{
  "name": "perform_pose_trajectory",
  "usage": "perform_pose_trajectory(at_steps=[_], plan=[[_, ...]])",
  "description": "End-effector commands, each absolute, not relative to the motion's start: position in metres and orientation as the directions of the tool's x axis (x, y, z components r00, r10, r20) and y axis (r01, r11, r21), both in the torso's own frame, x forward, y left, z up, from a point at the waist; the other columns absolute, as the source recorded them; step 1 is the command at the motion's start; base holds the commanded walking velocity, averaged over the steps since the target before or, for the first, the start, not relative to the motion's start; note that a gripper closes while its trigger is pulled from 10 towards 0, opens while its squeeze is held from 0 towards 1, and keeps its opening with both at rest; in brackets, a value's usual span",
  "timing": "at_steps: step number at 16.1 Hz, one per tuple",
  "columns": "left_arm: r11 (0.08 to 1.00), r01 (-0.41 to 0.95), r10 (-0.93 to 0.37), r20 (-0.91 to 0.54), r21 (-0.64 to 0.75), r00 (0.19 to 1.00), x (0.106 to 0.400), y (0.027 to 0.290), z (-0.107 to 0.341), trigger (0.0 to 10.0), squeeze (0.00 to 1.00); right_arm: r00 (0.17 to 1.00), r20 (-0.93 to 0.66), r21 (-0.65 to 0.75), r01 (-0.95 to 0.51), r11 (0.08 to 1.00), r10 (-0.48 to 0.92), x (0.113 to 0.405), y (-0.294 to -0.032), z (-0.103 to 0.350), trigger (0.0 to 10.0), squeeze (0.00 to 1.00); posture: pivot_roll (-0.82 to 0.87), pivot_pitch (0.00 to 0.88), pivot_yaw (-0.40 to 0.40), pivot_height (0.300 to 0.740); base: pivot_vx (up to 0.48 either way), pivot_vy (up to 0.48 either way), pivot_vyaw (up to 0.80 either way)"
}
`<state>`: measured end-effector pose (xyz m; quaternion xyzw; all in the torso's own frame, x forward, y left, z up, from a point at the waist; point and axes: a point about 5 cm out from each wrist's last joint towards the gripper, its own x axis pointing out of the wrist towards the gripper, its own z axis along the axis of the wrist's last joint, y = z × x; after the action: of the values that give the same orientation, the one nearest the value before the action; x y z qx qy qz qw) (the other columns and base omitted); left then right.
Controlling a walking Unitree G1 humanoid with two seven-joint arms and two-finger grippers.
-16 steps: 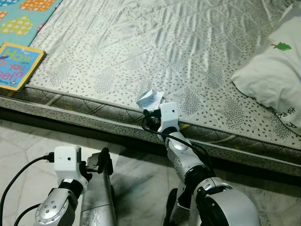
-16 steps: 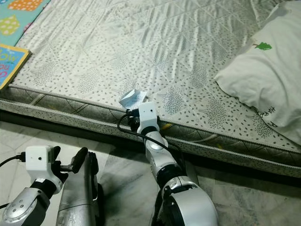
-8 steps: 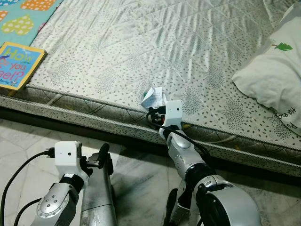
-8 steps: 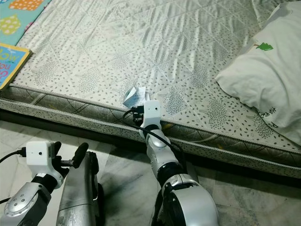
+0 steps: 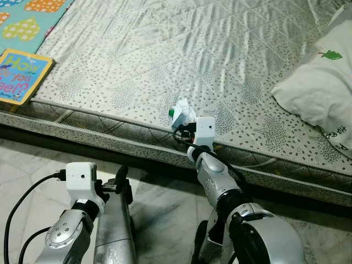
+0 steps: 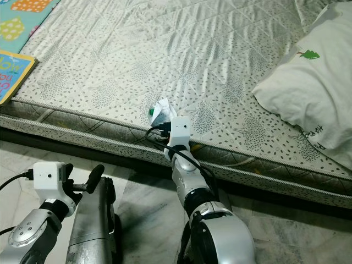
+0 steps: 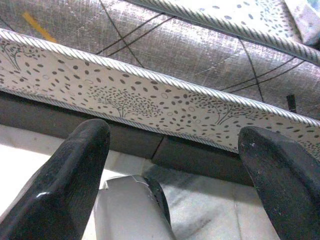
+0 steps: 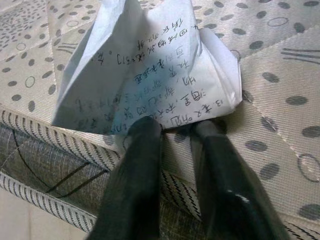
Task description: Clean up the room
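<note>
1. White crumpled paper (image 8: 150, 70) with dark handwriting and a green spot on it lies on the mattress (image 5: 165, 60), close to the near edge, roughly midway along that edge.
2. The right gripper (image 8: 172, 131) reaches over the near edge of the mattress; its two black fingers (image 8: 135, 170) are drawn nearly together and are just at the lower edge of the paper, with nothing pinched between their tips.
3. The paper stands up bunched above the fingertips, its lower part touching the mattress cover.
4. The left gripper (image 7: 175, 160) hangs low in front of the side of the mattress, over the marble floor (image 5: 27, 170); its fingers are spread wide and hold nothing.
5. The mattress has a silvery quilted cover printed with small tree and dot patterns, and a corded seam runs along its near edge.
6. A picture book (image 5: 19, 74) with a yellow border lies at the left end of the mattress, overhanging the near edge, well apart from the paper.
7. A white pillow (image 5: 322, 88) with a small green tree print lies on the right part of the mattress, also well apart from the paper.
8. A colourful play mat (image 5: 30, 16) shows beyond the left end of the mattress, past the book.
</note>
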<state>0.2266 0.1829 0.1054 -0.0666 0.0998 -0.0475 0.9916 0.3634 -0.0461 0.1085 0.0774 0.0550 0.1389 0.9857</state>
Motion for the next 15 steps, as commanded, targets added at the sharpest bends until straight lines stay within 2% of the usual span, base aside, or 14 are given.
perform_pose_trajectory(at_steps=[1, 5, 11, 12, 13, 14, 15], plan=[[0.988, 0.062, -0.091, -0.216, -0.139, 0.972, 0.223, 0.187, 0.1, 10.0, 0.0, 0.94, -0.128, 0.204, -0.288, 0.936, 0.317, 0.358, -0.031, 0.104, 0.0, 0.0, 0.31, 0.319, -0.047, 0.531, 0.0, 0.0, 0.0], [0.989, 0.061, -0.089, -0.209, -0.135, 0.974, 0.226, 0.187, 0.1, 10.0, 0.0, 0.959, -0.105, 0.195, -0.239, 0.951, 0.262, 0.365, -0.045, 0.109, 0.0, 0.0, 0.31, 0.309, -0.046, 0.531, 0.0, 0.0, 0.0], [0.989, 0.069, -0.094, -0.196, -0.128, 0.976, 0.234, 0.187, 0.099, 10.0, 0.0, 0.986, -0.049, 0.166, -0.147, 0.975, 0.157, 0.377, -0.081, 0.122, 0.0, 0.0, 0.29, 0.279, -0.045, 0.531, 0.0, 0.0, 0.0], [0.989, 0.071, -0.095, -0.194, -0.128, 0.976, 0.235, 0.187, 0.099, 10.0, 0.0, 0.987, -0.036, 0.168, -0.146, 0.975, 0.154, 0.378, -0.084, 0.124, 0.5, 0.0, 0.29, 0.273, -0.044, 0.531, 0.0, 0.0, 0.0], [0.989, 0.072, -0.096, -0.192, -0.128, 0.977, 0.235, 0.187, 0.099, 10.0, 0.0, 0.987, -0.029, 0.167, -0.148, 0.975, 0.155, 0.379, -0.085, 0.125, 0.5, 0.0, 0.29, 0.273, -0.044, 0.531, 0.0, 0.0, 0.0], [0.989, 0.073, -0.097, -0.191, -0.129, 0.977, 0.236, 0.187, 0.098, 10.0, 0.0, 0.985, -0.025, 0.175, -0.166, 0.97, 0.173, 0.378, -0.085, 0.125, 6.9, 0.0, 0.28, 0.267, -0.044, 0.531, 0.0, 0.0, 0.0], [0.988, 0.077, -0.101, -0.188, -0.13, 0.977, 0.237, 0.187, 0.098, 10.0, 0.0, 0.975, -0.003, 0.182, -0.216, 0.959, 0.22, 0.376, -0.082, 0.124, 10.0, 1.0, 0.28, 0.258, -0.045, 0.531, 0.0, 0.0, 0.0]])
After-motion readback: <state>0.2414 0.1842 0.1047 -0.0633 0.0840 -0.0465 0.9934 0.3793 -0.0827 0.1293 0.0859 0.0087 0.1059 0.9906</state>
